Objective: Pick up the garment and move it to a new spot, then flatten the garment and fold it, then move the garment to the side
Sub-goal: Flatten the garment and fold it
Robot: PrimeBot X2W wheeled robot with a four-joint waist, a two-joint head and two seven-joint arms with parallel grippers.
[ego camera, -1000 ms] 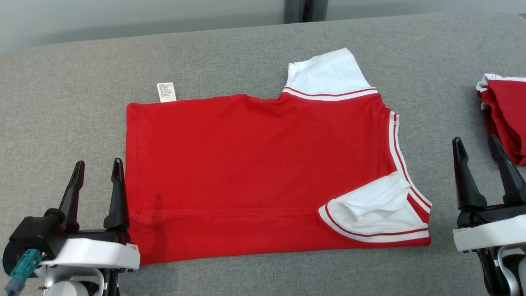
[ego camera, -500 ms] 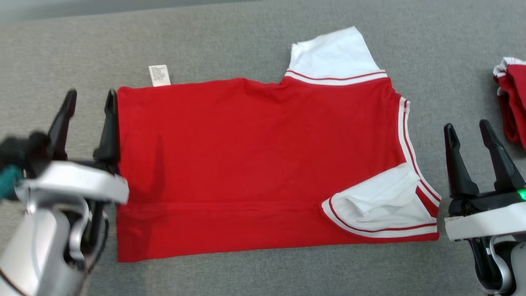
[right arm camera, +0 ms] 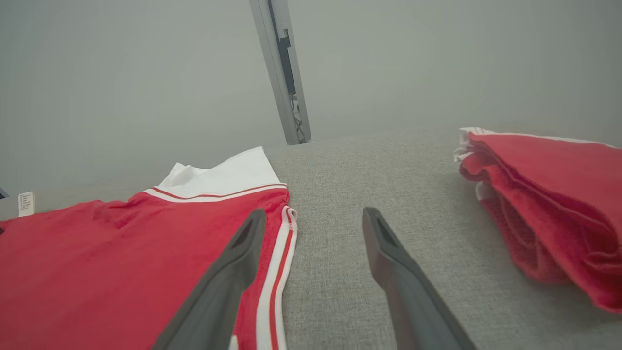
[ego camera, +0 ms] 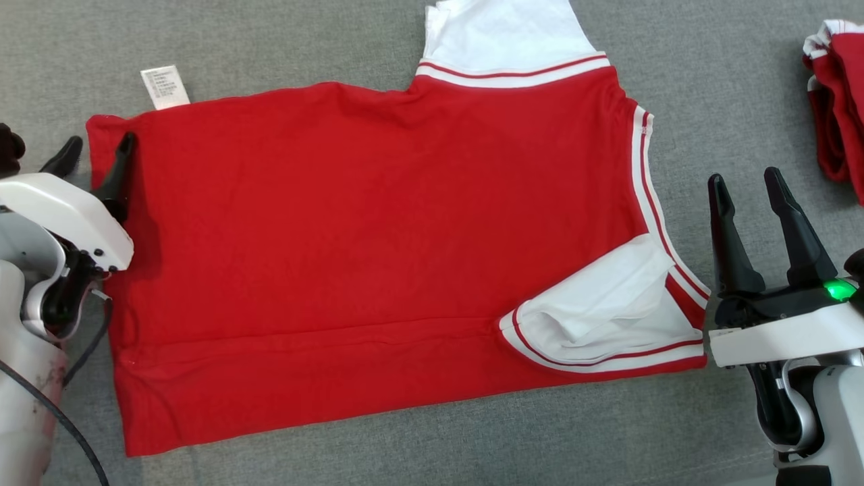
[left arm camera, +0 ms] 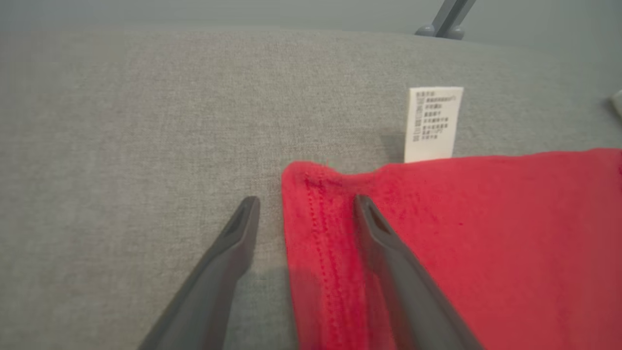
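Garment corner between left fingers

1. Head view: bright, even, diffuse light, with no glare on the grey bench.
2. The left claw throws a soft shadow rightwards onto the red T-shirt.
3. A green lamp glows below the right claw.
4. Left wrist view: fingers blurred, care label fairly sharp.
5. Right wrist view: hazy, washed-out grey wall.
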